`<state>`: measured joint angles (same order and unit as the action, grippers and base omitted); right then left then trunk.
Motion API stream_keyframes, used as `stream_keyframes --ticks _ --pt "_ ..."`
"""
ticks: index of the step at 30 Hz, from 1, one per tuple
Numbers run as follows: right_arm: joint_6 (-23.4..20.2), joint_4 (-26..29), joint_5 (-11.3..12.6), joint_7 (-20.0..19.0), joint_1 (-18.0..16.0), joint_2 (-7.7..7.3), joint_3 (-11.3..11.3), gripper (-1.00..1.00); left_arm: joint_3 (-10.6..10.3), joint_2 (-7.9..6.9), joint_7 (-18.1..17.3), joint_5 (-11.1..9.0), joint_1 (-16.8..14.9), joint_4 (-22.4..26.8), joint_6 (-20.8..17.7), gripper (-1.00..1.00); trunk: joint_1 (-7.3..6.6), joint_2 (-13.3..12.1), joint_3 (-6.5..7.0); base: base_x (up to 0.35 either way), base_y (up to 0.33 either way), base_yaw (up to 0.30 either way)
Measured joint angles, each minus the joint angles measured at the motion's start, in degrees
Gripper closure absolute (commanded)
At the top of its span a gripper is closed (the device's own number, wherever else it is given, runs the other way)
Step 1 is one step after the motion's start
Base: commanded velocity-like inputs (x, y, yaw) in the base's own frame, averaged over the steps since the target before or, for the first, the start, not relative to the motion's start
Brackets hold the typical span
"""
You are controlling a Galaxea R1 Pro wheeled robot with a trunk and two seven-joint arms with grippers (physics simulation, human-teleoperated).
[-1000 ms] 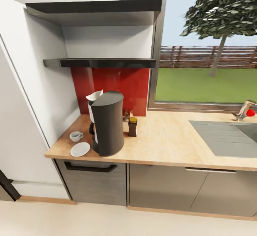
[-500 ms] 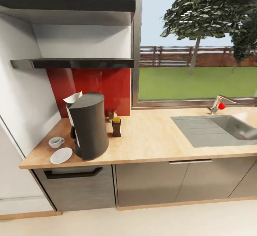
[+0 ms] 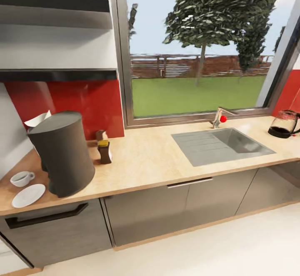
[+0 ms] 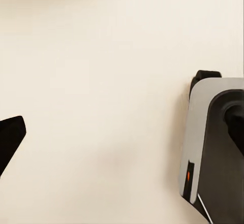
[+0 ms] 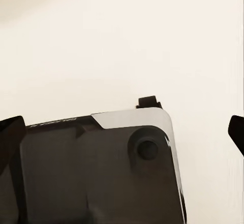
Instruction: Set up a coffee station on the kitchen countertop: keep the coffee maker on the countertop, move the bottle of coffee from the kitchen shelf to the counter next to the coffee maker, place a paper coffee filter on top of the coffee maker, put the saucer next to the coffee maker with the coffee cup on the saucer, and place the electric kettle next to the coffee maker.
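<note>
We judge most of the station already in place. The coffee maker (image 3: 62, 153) stands at the left end of the countertop (image 3: 158, 163), with the paper filter (image 3: 37, 120) showing at its top behind the dark body. The small coffee bottle (image 3: 104, 151) sits on the counter just beside the machine, off the black shelf (image 3: 58, 74).

Two things look unfinished. The cup (image 3: 21, 178) rests on the wood beside the saucer (image 3: 28, 195), not on it, and the kettle (image 3: 284, 124) stands at the far end of the counter past the sink (image 3: 223, 144), well apart from the coffee maker.

We cannot make out how squarely the filter sits, since the machine hides most of it. The kettle is cut by the picture's edge. Both wrist views look down at pale floor and parts of our own base; only dark finger tips at the edges show, so we cannot tell whether either gripper's fingers are apart or together.
</note>
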<state>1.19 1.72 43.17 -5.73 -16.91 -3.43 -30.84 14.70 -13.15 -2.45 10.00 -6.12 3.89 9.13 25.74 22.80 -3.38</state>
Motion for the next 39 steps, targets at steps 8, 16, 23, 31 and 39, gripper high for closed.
stream_keyframes --ticks 8,16,23,31,39 --pt "0.0 0.0 0.0 0.01 -0.02 0.0 0.0 -1.0 0.0 0.22 -0.01 0.26 0.0 -0.72 0.06 -1.0 0.0 0.0 -0.01 0.09 -0.266 -0.3" --pt "0.0 0.0 0.0 0.0 -0.04 -0.01 -0.01 -1.0 0.0 0.59 0.02 1.41 0.0 -0.92 0.07 -1.0 -0.01 -0.02 0.0 0.093 -0.266 -0.3" --pt "0.0 0.0 0.0 0.05 -0.02 0.0 -0.01 -1.0 0.0 0.69 0.01 1.52 0.0 -0.94 0.07 -1.0 -0.01 -0.02 0.0 0.094 -0.266 -0.3" --pt "0.0 0.0 0.0 0.08 -0.01 0.0 0.0 -1.0 0.0 0.69 0.01 1.53 0.0 -0.95 0.08 -1.0 0.0 -0.02 0.01 0.095 -0.266 -0.3" --pt "0.0 0.0 0.0 0.08 -0.03 0.0 0.0 -1.0 0.0 0.69 0.0 1.84 0.0 -0.95 0.08 -1.0 -0.01 -0.01 0.0 0.142 -0.261 -0.3"
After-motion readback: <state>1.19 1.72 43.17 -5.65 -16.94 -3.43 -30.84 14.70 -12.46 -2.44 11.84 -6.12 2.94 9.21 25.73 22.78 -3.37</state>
